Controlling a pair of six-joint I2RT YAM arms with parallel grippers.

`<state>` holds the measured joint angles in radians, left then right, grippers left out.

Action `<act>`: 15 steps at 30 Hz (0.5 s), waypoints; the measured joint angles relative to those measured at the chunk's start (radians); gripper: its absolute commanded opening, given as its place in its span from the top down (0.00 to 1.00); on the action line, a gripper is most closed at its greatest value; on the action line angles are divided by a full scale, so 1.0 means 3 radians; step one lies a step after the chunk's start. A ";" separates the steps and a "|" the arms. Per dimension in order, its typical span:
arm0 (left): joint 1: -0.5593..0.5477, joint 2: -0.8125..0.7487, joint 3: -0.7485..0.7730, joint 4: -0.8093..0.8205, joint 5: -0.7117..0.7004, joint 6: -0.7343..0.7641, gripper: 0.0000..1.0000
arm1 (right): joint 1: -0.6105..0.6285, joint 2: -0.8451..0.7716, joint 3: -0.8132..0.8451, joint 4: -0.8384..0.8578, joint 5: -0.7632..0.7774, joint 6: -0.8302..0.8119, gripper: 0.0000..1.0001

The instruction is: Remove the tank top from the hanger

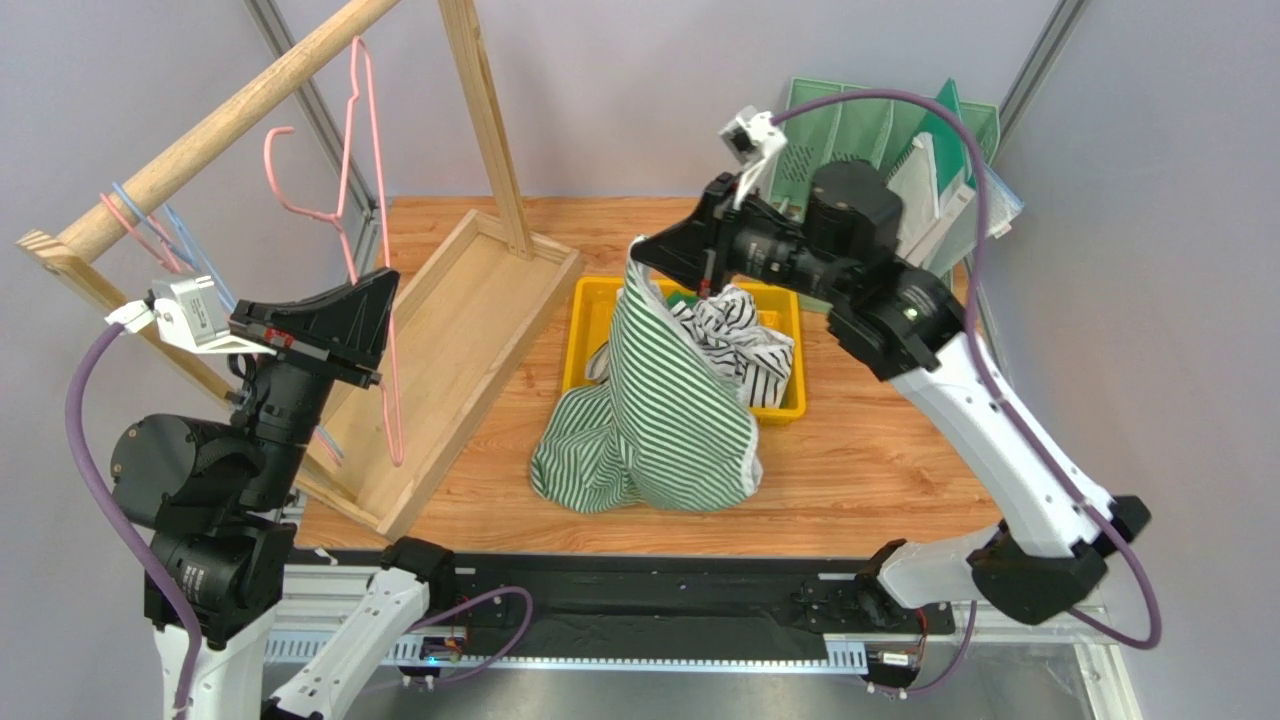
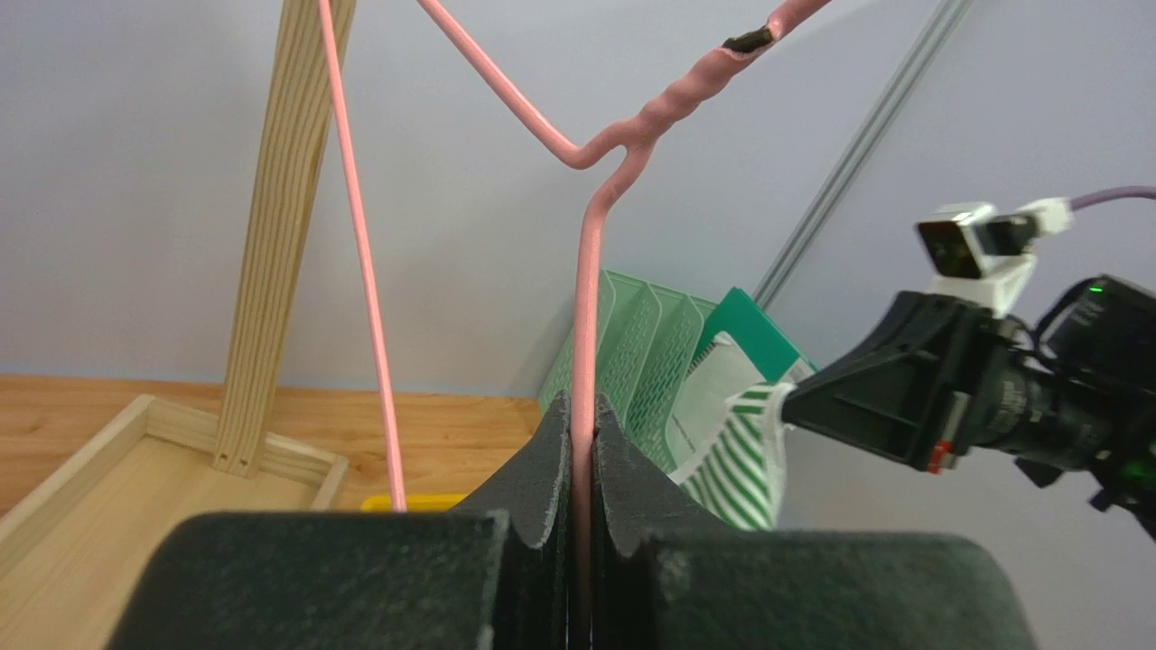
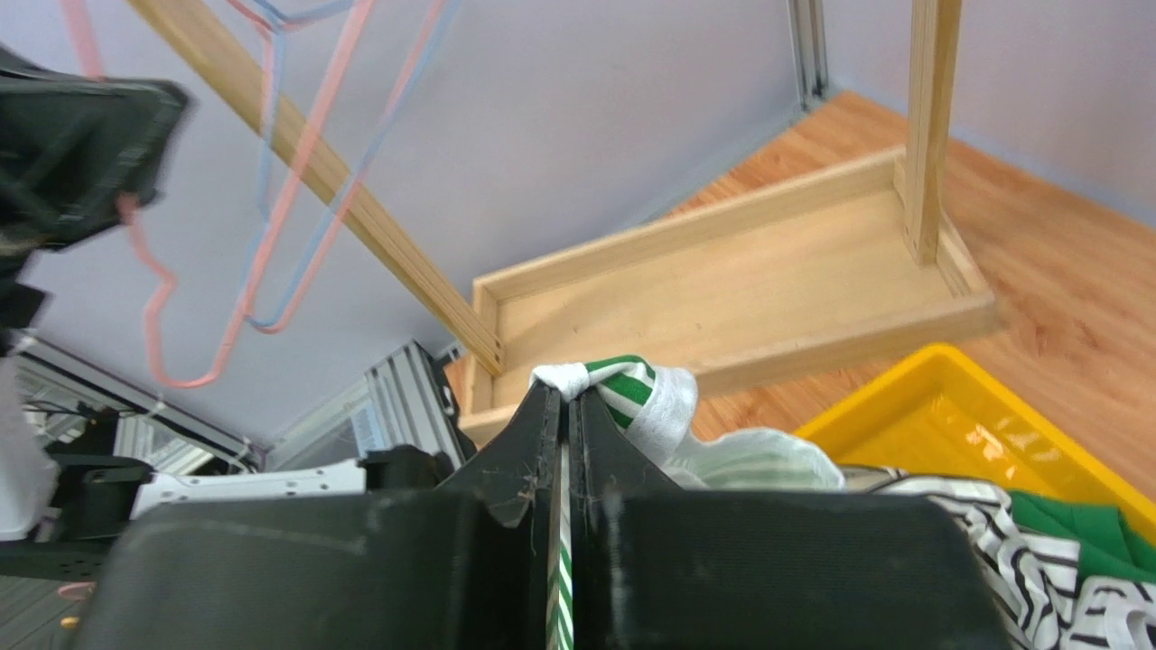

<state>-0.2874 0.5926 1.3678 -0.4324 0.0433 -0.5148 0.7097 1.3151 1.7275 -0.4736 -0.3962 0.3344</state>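
The green-and-white striped tank top (image 1: pixel 661 405) hangs from my right gripper (image 1: pixel 643 255), which is shut on its top edge (image 3: pixel 618 393); its lower part pools on the table in front of the yellow bin. The pink wire hanger (image 1: pixel 361 165) is bare and apart from the garment. My left gripper (image 1: pixel 383 293) is shut on the hanger's wire (image 2: pixel 586 339), holding it upright near the wooden rack. The striped cloth (image 2: pixel 746 454) shows beyond the left fingers, pinched by the right gripper.
A wooden rack with a tray base (image 1: pixel 451 345) and sloping rail (image 1: pixel 211 128) stands at the left, with other hangers (image 1: pixel 143 225) on the rail. A yellow bin (image 1: pixel 586 308) holds more clothes. Green file trays (image 1: pixel 887 135) stand at the back right.
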 measured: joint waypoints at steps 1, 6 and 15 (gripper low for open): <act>0.0000 0.0000 0.0000 -0.0006 0.0001 0.0001 1.00 | 0.0000 0.0100 0.0000 -0.0005 0.0001 -0.0011 1.00; 0.0000 -0.0003 0.0000 -0.0053 0.0000 0.0001 1.00 | 0.0010 0.0601 -0.0004 -0.0004 -0.0032 -0.0036 1.00; 0.0000 -0.0019 -0.0052 -0.0071 0.0003 0.0000 1.00 | 0.0385 0.0910 -0.0632 0.0104 -0.0005 -0.0032 1.00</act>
<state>-0.2874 0.5869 1.3521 -0.4538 0.0441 -0.5148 0.8253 1.5883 1.5379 -0.4423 -0.3977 0.3248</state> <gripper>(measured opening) 0.017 0.006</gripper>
